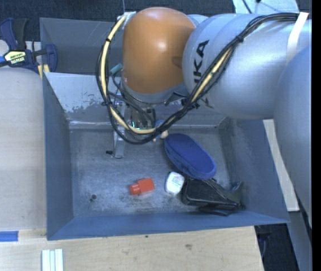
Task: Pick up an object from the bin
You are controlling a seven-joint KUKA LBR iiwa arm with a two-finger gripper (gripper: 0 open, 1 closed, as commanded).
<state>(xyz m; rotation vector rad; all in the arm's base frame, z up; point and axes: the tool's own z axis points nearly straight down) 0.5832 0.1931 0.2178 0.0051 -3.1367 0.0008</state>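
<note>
My gripper (117,149) hangs under the orange cover, low over the bare back-left part of the bin floor. A small red block (142,187) lies on the floor in front of it, a little to the right and apart from it. A dark blue oval pouch (189,154) rests to the gripper's right, towards the back. Beside the pouch's front edge lies a small white round thing (175,183), close to the red block.
A black flat object (211,197) lies in the front right corner, touching the white thing and the pouch. The arm and its cables cover the bin's back right. The bin's sloped walls rise on all sides.
</note>
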